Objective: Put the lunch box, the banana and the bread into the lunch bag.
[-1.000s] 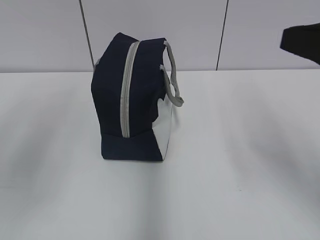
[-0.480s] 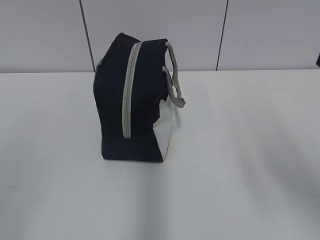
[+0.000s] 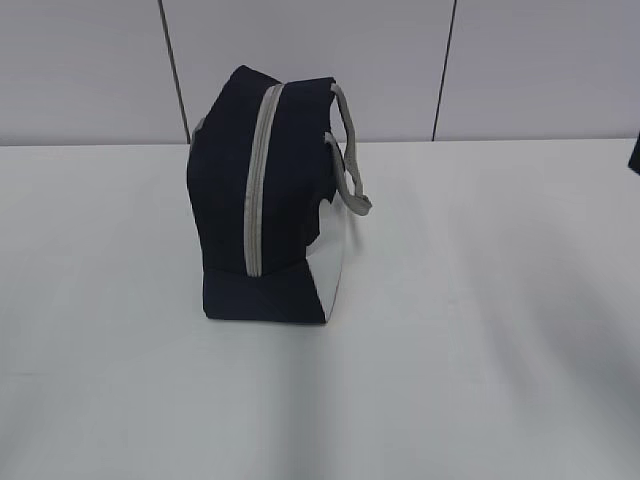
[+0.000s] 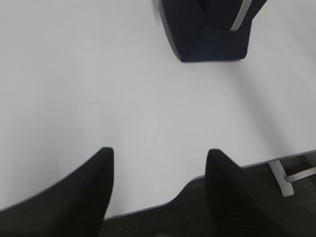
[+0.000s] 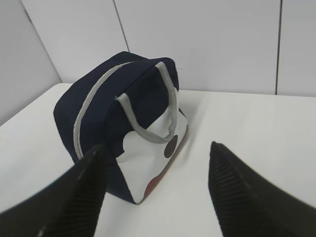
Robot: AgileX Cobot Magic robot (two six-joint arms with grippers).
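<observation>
The navy lunch bag (image 3: 262, 200) stands on the white table with its grey zipper (image 3: 257, 180) shut and a grey strap handle (image 3: 350, 160) hanging to the right. It also shows in the right wrist view (image 5: 123, 123) and at the top of the left wrist view (image 4: 207, 27). My left gripper (image 4: 159, 154) is open and empty over the table's near edge, well apart from the bag. My right gripper (image 5: 155, 148) is open and empty, held back from the bag's white panel (image 5: 153, 153). The lunch box, banana and bread are out of view.
The white table (image 3: 480, 300) stretches around the bag, with a grey panelled wall (image 3: 400, 60) behind it. A dark sliver of the right arm (image 3: 635, 152) shows at the exterior view's right edge. The table's front edge (image 4: 148, 210) and dark floor show in the left wrist view.
The right arm, seen at the upper right a second ago, has drawn out of the exterior view to the right. The bag's handle has settled slightly; the bag stays put.
</observation>
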